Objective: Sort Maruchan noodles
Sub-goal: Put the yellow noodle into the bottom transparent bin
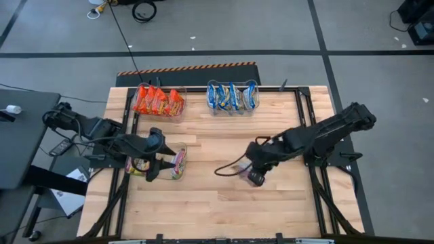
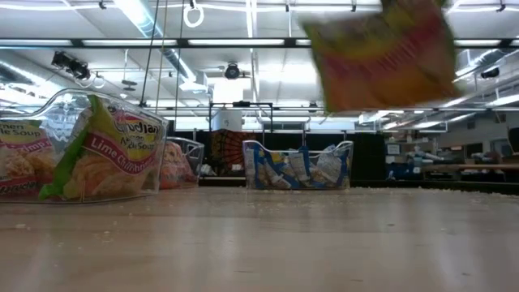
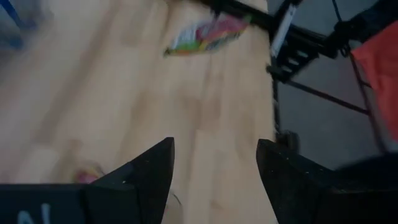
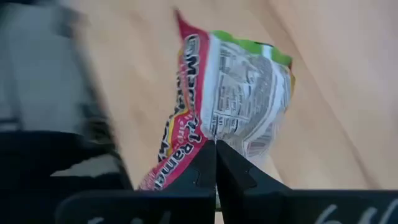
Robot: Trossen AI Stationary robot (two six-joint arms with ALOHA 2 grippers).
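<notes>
The right gripper (image 4: 216, 163) pinches a crinkly green-and-white plastic noodle packet (image 4: 239, 99) by its edge above open wooden tabletop (image 1: 224, 203), while the left gripper (image 3: 214, 171), fingers spread, hovers over the clear plastic bin (image 1: 178, 165).

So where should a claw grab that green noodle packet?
By a thin edge, as the right claw does: it is shut on the green packet's crimped end, coming from above. The packet is flat and crinkly, so an edge pinches easily between two fingers.
</notes>
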